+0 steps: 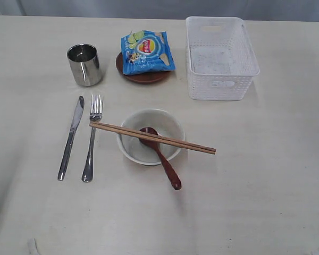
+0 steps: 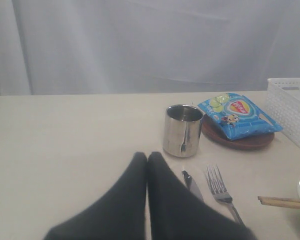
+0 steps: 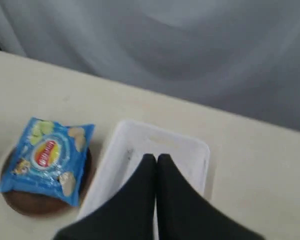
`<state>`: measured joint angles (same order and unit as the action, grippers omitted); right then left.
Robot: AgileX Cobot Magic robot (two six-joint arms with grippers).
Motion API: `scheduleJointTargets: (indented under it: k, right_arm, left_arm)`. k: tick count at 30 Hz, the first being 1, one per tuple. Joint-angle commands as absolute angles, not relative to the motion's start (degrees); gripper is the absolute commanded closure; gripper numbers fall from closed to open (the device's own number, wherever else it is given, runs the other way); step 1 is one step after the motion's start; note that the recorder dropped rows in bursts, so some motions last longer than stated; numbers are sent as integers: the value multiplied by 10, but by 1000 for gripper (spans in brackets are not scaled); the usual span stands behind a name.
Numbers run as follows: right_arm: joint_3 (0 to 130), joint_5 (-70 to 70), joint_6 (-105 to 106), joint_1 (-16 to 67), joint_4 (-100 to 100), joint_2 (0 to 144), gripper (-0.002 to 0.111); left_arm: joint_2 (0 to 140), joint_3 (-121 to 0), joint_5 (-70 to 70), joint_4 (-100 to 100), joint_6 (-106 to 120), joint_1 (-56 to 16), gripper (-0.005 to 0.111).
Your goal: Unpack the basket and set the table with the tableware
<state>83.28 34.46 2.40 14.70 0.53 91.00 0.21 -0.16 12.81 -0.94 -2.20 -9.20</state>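
Looking down from the exterior view: the basket [image 1: 220, 85] stands at the far right of the table [image 1: 266, 186], upright, open top facing up. Both claws lie outside this view.

Left side: the cup [image 1: 85, 65] is upright at the back. The knife [image 1: 70, 138] and fork [image 1: 90, 143] lie side by side in front of it, apart from each other.

Centre back: the plate [image 1: 146, 78] is mostly covered by a chip bag [image 1: 147, 51]; only its front rim shows.

Centre front: the chopsticks [image 1: 191, 147] lie across the bowl [image 1: 165, 119], both ends overhanging the rim. The spoon [image 1: 167, 167] has its head inside the bowl, partly under the chopsticks, with its handle leaning out over the near rim.

Left wrist view: the left claw [image 2: 147, 157] is clenched, tips pressed together with nothing between them, well short of the cup. It hides most of the knife. The basket, bowl and chopsticks are cut off at the picture's edge.

Right wrist view: blurred. The right claw [image 3: 156, 159] is clenched on nothing and shows in front of the basket, covering part of it. It is high above the table top.
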Motion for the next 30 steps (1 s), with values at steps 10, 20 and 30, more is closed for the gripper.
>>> scheduleJointTargets:
  k: [10,20,30]
  right_arm:
    - [500,110,57,161,0,522,108]
    - [490,107,57,179,0,370,108]
    - [103,-435,70,84,-15,129,108]
  left_arm:
    - [0,0,122,-11,-22,-93,107]
    - [0,0,122,-11,-22,-93,107]
    - [0,0,122,-11,-22,-93,107]
